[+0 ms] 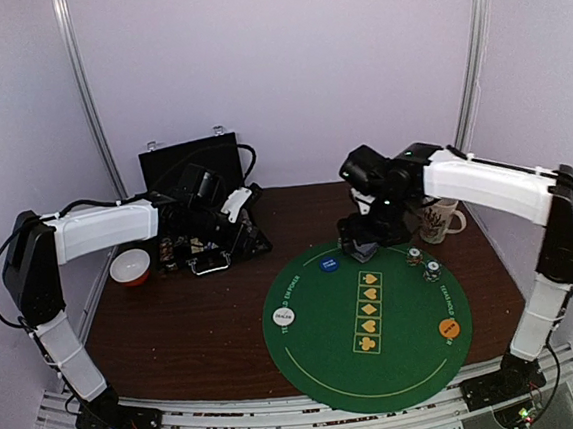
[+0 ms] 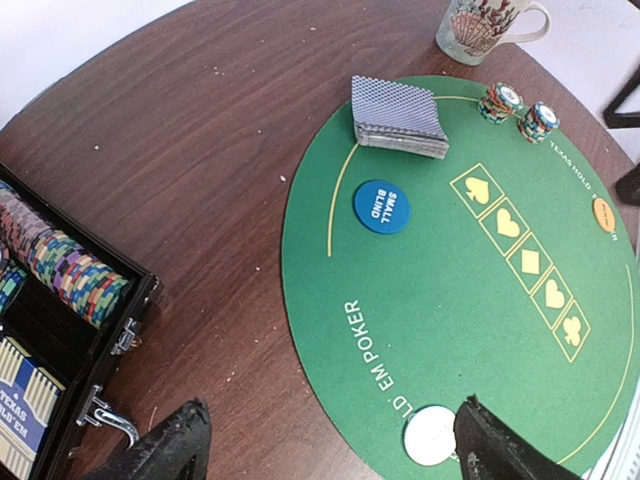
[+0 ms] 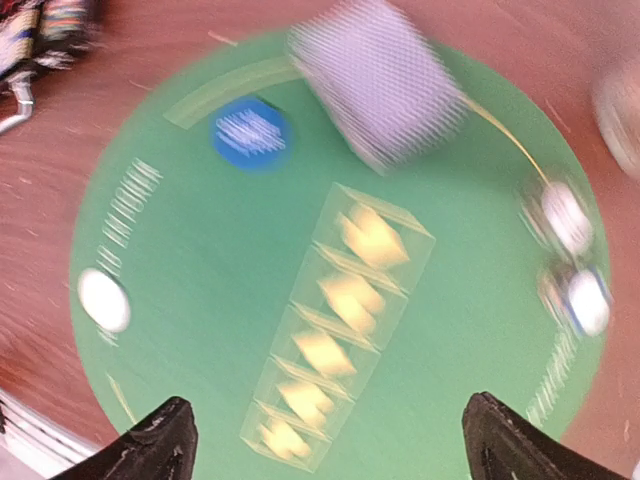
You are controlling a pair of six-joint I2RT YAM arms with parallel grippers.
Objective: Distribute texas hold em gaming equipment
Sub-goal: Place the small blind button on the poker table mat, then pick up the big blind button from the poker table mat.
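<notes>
- Fingers (image 3: 160, 445) of the right gripper (image 3: 320, 450) stood apart over the grey-blue-backed card stack (image 3: 380, 85).
- The left gripper (image 2: 330, 450) gaped too.
- A straight lift would likely spare the stack.

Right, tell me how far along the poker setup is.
Done: the card deck, blue small-blind disc, white dealer disc, orange disc and two chip stacks sit on the green mat. In hand: nothing; the right gripper hangs open over the mat and the left gripper is open too. Left: the deck is undealt, and rows of chips lie in the black case.
</notes>
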